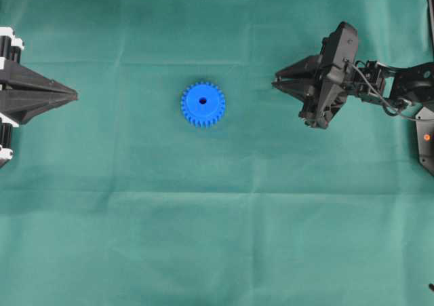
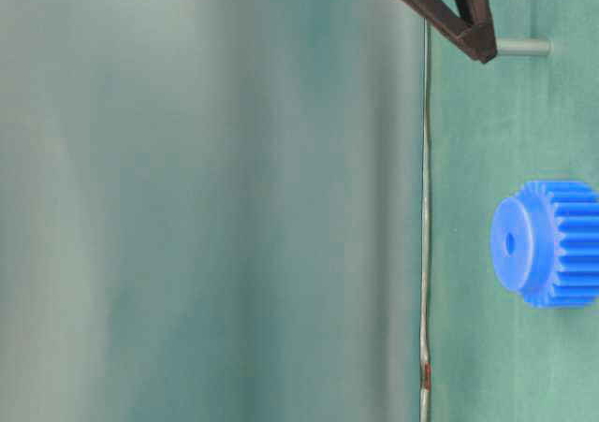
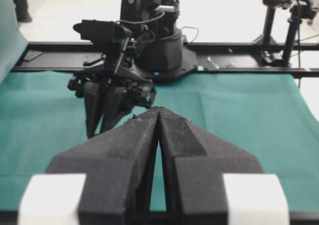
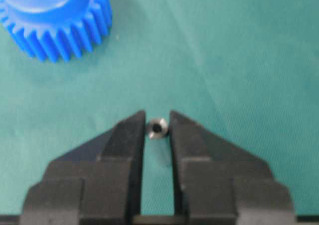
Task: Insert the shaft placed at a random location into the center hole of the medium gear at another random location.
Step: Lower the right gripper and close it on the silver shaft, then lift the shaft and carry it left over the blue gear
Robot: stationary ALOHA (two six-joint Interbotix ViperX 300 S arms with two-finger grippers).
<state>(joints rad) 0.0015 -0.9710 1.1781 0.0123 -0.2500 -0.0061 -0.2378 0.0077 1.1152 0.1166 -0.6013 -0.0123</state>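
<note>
- Nearest, in the right wrist view, the right gripper (image 4: 157, 122) has its two fingers clamped on the shaft (image 4: 157, 127), whose round end with a dark centre faces the camera between the tips.
- Beyond those tips lies bare green cloth (image 4: 224, 50), and the gear (image 4: 57, 23) sits up and to the left, well apart from the shaft, with part of it cut off by the picture's top edge.
- From the table-level view, which is turned on its side, the shaft (image 2: 522, 47) sticks out past the fingertip (image 2: 479, 46) toward the cloth, and the gear (image 2: 552, 243) rests flat with its hub and hole (image 2: 509, 243) facing away from the cloth.
- Seen from overhead, the gear (image 1: 203, 104) lies near the middle of the cloth, with open cloth on every side of it; the hole (image 1: 203, 101) is unobstructed.
- The right gripper (image 1: 277, 83) points toward the gear from the right, with a clear stretch of cloth between them.
- The left gripper (image 1: 73, 97) sits at the left edge with its fingers together, holding nothing, well apart from the gear.
- Farthest, in the left wrist view, the left fingers (image 3: 174, 135) meet at a thin seam, and the right arm (image 3: 117, 80) stands across the cloth before a dark rail (image 3: 239, 60).
- Count: one gear, one shaft, one hole, two grippers.
</note>
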